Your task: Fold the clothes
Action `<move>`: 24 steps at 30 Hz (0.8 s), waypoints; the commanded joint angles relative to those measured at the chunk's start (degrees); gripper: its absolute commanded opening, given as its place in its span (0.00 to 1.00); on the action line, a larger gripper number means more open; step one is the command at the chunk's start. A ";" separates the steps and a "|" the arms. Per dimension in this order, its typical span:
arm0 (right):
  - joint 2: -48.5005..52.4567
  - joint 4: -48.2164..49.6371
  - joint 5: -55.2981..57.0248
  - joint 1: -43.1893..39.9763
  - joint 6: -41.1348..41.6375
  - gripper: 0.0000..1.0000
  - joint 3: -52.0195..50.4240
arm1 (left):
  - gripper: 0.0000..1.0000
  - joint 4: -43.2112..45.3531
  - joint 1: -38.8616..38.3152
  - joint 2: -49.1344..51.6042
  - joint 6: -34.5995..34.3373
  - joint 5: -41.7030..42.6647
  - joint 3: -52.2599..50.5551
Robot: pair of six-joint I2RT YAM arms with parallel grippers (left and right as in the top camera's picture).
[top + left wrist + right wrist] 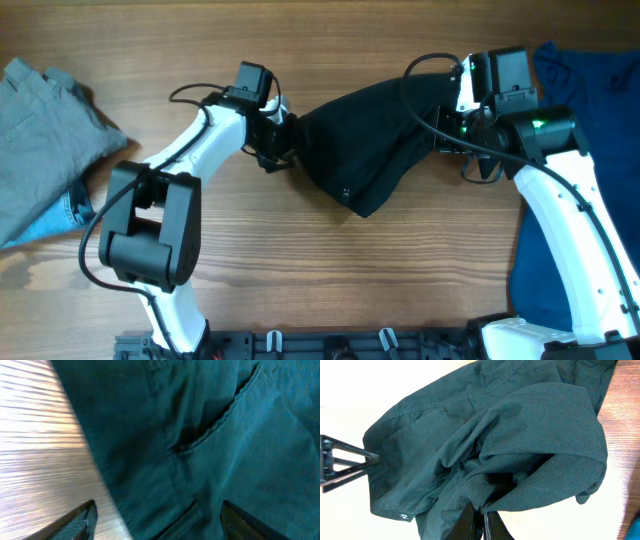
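Observation:
A dark green garment (365,140) lies bunched in the middle of the wooden table. My left gripper (281,140) is at its left edge. In the left wrist view the left gripper's fingers (158,504) are spread wide, and the garment's edge (200,435) with a pocket seam lies between them. My right gripper (447,128) is at the garment's right side. In the right wrist view its fingers (482,512) are pinched shut on a fold of the garment (470,435), lifting it. The left gripper (342,462) shows at the garment's far edge there.
A grey garment (50,110) lies at the far left on top of a light blue piece (55,220). A blue garment (590,80) covers the table's right side, under my right arm. Bare wood (330,280) lies in front of the dark garment.

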 commanded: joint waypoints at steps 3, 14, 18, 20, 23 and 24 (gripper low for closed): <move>0.17 -0.02 1.64 0.13 -0.94 0.04 -0.11 | 0.63 3.21 -2.64 0.22 -7.32 -1.86 -1.88; 0.17 -0.07 1.64 0.13 -0.94 0.04 -0.11 | 0.45 3.45 -3.69 0.22 -8.70 -2.14 -1.92; 0.17 -0.04 1.64 0.13 -0.92 0.04 -0.11 | 0.46 3.91 -4.74 0.22 -10.38 -3.41 -2.10; 0.17 -0.04 1.64 0.13 -0.92 0.04 -0.11 | 0.39 4.11 -4.96 0.22 -10.38 -4.07 -2.10; 0.17 -0.24 1.64 0.13 -0.94 0.04 -0.11 | 0.04 4.28 -5.09 0.22 -10.38 -7.87 -2.10; 0.17 -0.31 1.64 0.13 -0.92 0.04 -0.11 | 0.04 4.81 -5.03 0.22 -10.36 -9.53 -2.10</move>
